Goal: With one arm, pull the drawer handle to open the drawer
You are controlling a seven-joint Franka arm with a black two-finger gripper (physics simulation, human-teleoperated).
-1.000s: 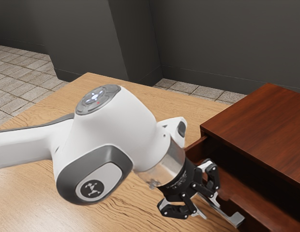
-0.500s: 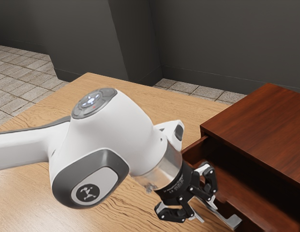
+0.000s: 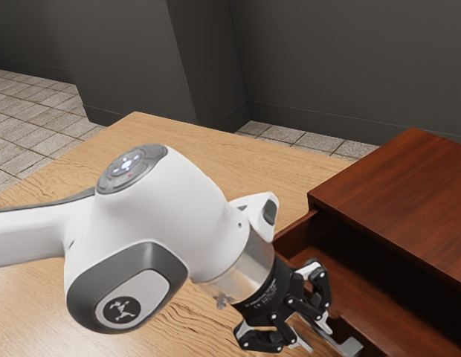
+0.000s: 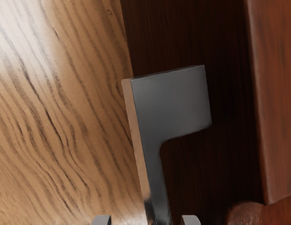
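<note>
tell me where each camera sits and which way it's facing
Exterior view: beside the arm, looking across the table at the cabinet and its partly open drawer; the white arm and black gripper show.
Wrist view: on the hand, looking along the grey handle at the drawer's dark wood, close up.
Shared: the handle, the drawer and the table.

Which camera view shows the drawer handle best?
The wrist view. There the drawer handle stands large in the middle, a grey metal bar with a flat end, in front of the dark drawer front. In the exterior view a short piece of it shows at the lower edge, beside the gripper.
</note>
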